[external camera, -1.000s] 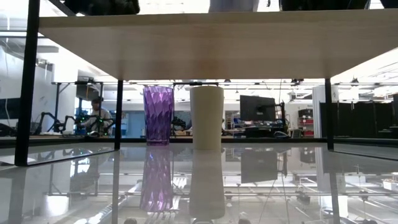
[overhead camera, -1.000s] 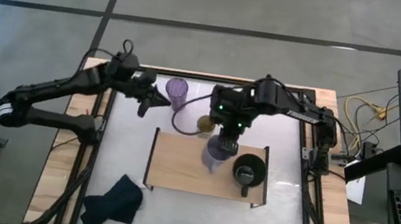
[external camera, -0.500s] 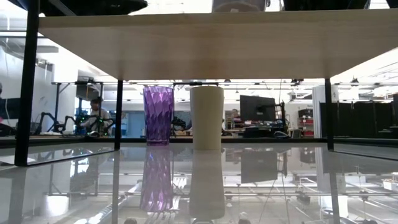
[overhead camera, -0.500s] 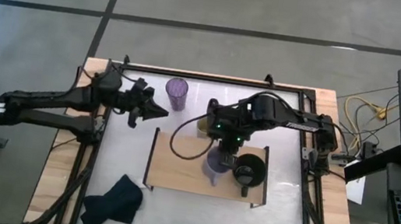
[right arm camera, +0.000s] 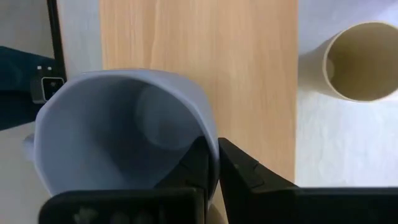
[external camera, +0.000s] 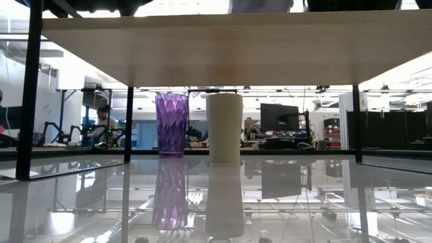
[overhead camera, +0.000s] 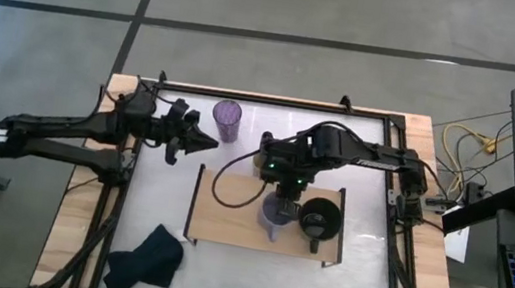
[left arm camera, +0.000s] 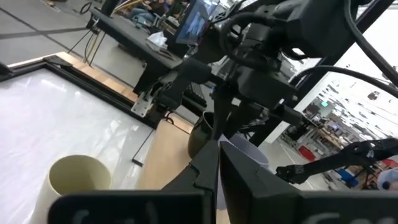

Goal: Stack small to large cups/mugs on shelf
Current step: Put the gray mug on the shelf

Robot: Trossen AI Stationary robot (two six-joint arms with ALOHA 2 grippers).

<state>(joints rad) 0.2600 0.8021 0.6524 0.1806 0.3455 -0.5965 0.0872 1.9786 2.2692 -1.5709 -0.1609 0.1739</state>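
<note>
The lavender-grey mug [overhead camera: 274,217] is over the light-wood shelf [overhead camera: 227,216], next to the black mug [overhead camera: 318,218], which stands on the board. My right gripper [overhead camera: 282,194] is shut on the lavender-grey mug. The pale yellow cup [external camera: 224,127] and the purple tumbler [overhead camera: 227,118] stand upright on the white tabletop behind the shelf. My left gripper [overhead camera: 205,142] is shut and empty, left of the tumbler and above the table. My right gripper holds the lavender-grey mug by its rim wall [right arm camera: 210,144], one finger inside the mug and one outside. The fingers come from above, pointing down. The mug is mouth up over the shelf board; I cannot tell whether its base rests on the board.
A dark cloth [overhead camera: 145,260] lies on the table at the near left. The shelf's black end frames [overhead camera: 194,201] stand at both ends of the board. The board's left half [overhead camera: 223,210] is bare. People and desks show in the room behind the table.
My right gripper has carried the lavender-grey mug toward the table's near edge, from the shelf's far edge to over the middle of the board beside the black mug. My left gripper has gone a little toward the near edge and then kept still.
</note>
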